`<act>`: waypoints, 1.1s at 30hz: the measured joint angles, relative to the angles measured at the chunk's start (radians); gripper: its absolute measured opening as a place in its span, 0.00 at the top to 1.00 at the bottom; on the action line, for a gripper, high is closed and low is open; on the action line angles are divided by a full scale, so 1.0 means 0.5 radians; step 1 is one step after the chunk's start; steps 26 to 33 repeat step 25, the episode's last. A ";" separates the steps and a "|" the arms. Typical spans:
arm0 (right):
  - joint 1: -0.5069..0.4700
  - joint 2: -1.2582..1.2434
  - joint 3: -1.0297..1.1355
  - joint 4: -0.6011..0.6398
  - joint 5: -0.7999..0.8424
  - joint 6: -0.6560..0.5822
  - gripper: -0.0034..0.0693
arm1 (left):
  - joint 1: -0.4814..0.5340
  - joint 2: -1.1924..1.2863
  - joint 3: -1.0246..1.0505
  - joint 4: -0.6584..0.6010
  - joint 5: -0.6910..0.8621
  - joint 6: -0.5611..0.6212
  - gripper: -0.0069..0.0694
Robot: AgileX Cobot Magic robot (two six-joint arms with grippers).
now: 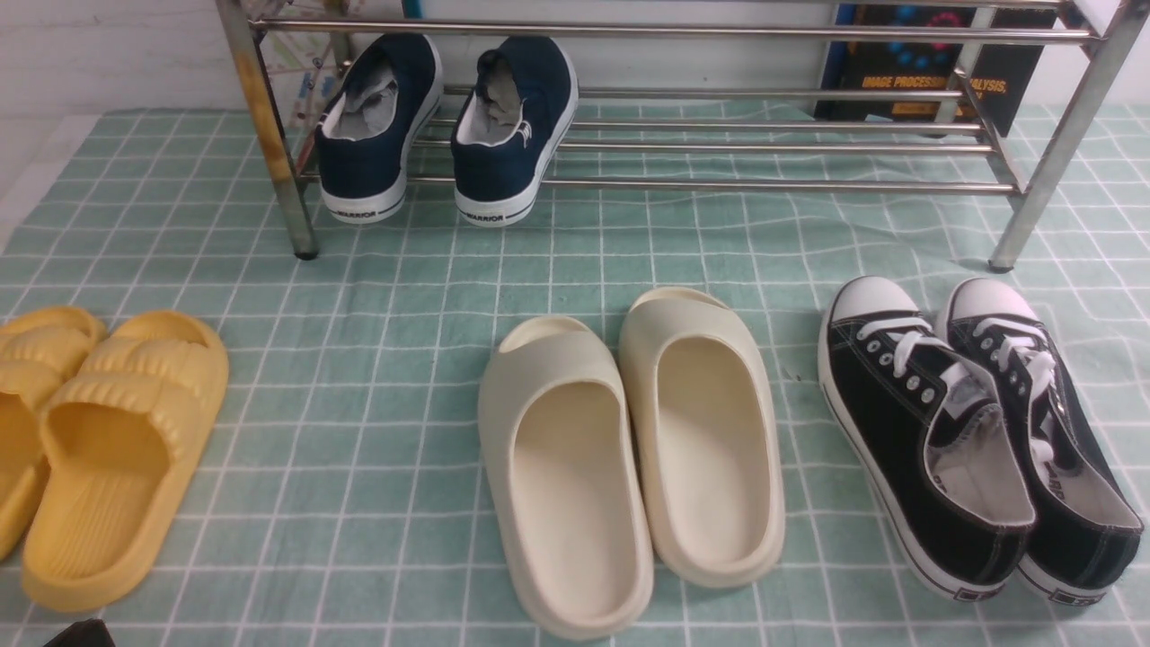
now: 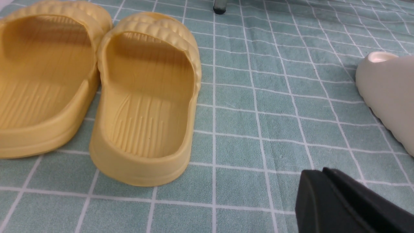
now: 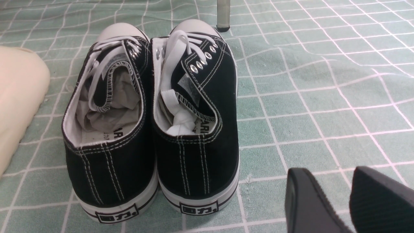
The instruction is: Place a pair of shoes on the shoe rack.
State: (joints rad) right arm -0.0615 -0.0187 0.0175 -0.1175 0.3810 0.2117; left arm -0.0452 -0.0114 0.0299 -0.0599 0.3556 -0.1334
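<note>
On the shoe rack [image 1: 683,184], at its left end by the left front leg, sits the pair of shoes [image 1: 445,126]: two navy slip-ons side by side on the lower bars, heels toward the robot, white soles overhanging the front bar, WARRIOR lettering readable on both heels. Rack stands on a green checked cloth [image 1: 404,296] with white grid lines. In front of the rack, near its middle, cream slides [image 1: 629,449] lie side by side, touching. In front of the rack's right leg, black lace-up sneakers [image 1: 975,431] with white toe caps, pressed together, toes toward the rack. Off to the rack's left and nearer the robot, yellow slides [image 1: 99,440], ribbed straps, also touching each other. Behind the rack's right part, a dark book or box [image 1: 934,67] with yellow print stands against the wall. Left claw [image 2: 323,173] in the left wrist view: the two dark fingers meet at the tips, clenched on nothing, hanging over bare cloth between yellow and cream slides. Right claw [image 3: 351,184] in the right wrist view: fingers parted, clear gap, released, nothing in it, just beside the heel of the black sneakers.
</note>
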 joint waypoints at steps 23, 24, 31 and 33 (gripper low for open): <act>0.000 0.000 0.000 0.000 0.000 0.000 0.61 | 0.000 0.000 0.000 0.000 0.001 0.000 0.86; 0.000 0.000 0.000 0.000 0.000 0.000 0.61 | 0.000 0.000 0.000 0.000 0.001 0.000 0.86; 0.000 0.000 0.000 0.000 0.000 0.000 0.61 | 0.000 0.000 0.000 0.000 0.001 0.000 0.85; 0.000 0.000 0.000 0.000 0.000 0.000 0.61 | 0.000 0.000 0.000 0.000 0.001 0.000 0.85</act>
